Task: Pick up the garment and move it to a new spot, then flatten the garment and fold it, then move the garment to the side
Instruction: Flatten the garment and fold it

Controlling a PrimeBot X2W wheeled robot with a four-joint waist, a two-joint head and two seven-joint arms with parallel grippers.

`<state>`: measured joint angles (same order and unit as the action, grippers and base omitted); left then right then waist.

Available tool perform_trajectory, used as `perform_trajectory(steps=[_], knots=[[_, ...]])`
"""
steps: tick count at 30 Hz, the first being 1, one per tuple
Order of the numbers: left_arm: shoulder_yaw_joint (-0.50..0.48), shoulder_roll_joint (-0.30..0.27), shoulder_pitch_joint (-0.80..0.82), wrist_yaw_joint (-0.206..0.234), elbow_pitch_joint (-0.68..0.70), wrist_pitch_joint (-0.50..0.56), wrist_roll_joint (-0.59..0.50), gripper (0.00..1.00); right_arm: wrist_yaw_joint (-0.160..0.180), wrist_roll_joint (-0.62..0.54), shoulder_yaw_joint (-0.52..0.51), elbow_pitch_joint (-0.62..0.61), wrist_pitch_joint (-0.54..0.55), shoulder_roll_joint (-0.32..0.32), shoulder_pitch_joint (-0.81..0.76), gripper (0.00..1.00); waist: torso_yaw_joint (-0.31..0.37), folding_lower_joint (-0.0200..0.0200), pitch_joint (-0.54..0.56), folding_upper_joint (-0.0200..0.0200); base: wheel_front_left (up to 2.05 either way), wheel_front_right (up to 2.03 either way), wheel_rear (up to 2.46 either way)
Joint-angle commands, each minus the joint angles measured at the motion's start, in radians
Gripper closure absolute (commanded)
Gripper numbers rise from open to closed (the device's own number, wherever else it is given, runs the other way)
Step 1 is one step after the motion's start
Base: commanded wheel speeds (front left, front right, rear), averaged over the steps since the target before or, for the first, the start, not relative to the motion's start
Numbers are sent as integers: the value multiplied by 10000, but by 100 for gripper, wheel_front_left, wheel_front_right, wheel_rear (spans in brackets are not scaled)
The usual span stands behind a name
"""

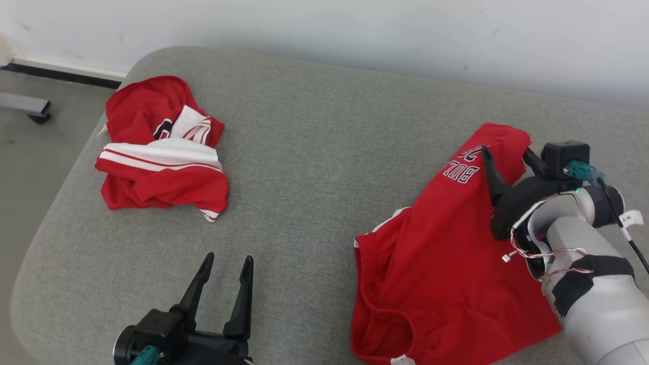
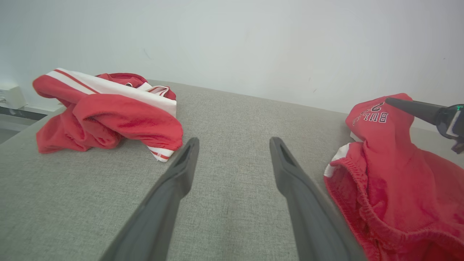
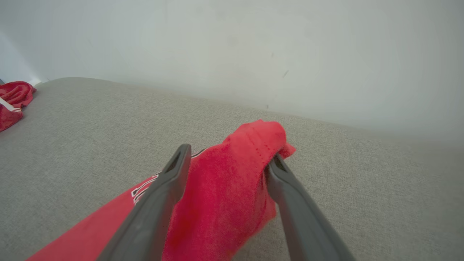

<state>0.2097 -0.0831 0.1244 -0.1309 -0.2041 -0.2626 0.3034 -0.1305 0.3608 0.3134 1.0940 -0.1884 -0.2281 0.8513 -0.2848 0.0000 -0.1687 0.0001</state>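
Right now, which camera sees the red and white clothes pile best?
The head view: the whole red and white pile shows from above, nothing covering it. The left wrist view shows its side; the right wrist view catches a corner.

Grey upholstered cushion (image 1: 314, 152) against white wall (image 1: 355, 25); castered metal bar (image 1: 23, 104) on floor (image 1: 30, 167), left.

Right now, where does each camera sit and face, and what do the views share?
Head view: on the head, facing forward and down at the grey cushion; left claw lower left, right claw and forearm at right.
Left wrist view: on the left wrist, looking along its spread fingers across the cushion toward the wall.
Right wrist view: on the right wrist, looking along its fingers, red shorts bunched between them.
Shared: all three show the red shorts and the crumpled red-and-white garment.
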Motion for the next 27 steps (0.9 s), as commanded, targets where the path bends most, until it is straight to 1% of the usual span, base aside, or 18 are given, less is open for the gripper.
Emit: perform_trajectory(steps=[1, 4, 7, 10, 14, 17, 18, 22, 27], knots=[[-83, -57, -53, 9, 5, -34, -37, 0, -6, 127, 42, 22, -275, -102, -239, 0, 240, 0, 193, -1, 0, 0, 0], [-184, -144, -228, 7, 43, -34, -98, 0, -6, 300, 64, -304, -617, -262, -615, 0, 568, 0, 393, -1, 0, 0, 0], [-318, -258, -346, 9, 115, -34, -169, 0, -6, 473, -15, -983, -762, -491, -1195, 0, 936, 0, 595, -1, 0, 0, 0], [-515, -356, -526, 9, 186, -34, -249, 0, -6, 491, -420, -2270, -773, -793, -1980, 0, 1344, 0, 765, -1, 0, 0, 0], [-742, -462, -706, 9, 282, -34, -340, 0, -6, 265, -1101, -4124, -759, -871, -3483, 0, 1807, 0, 951, -1, 0, 0, 0], [-872, -527, -839, 9, 325, -34, -373, 0, -6, 79, -1600, -5370, -759, -742, -4595, 0, 2093, 0, 1079, -1, 0, 0, 0], [-872, -527, -839, 9, 325, -34, -373, 0, -6, 79, -1600, -5370, -759, -742, -4595, 0, 2093, 0, 1079, -1, 0, 0, 0], [-987, -595, -950, 9, 326, -34, -408, 0, -6, -231, -2157, -6842, -757, -427, -6045, 0, 2362, 0, 1277, -1, 0, 0, 0], [-1119, -628, -1196, 9, 331, -34, -435, 0, -6, -664, -2693, -8241, -760, 15, -7596, 0, 2590, 0, 1536, -1, 0, 0, 0]])
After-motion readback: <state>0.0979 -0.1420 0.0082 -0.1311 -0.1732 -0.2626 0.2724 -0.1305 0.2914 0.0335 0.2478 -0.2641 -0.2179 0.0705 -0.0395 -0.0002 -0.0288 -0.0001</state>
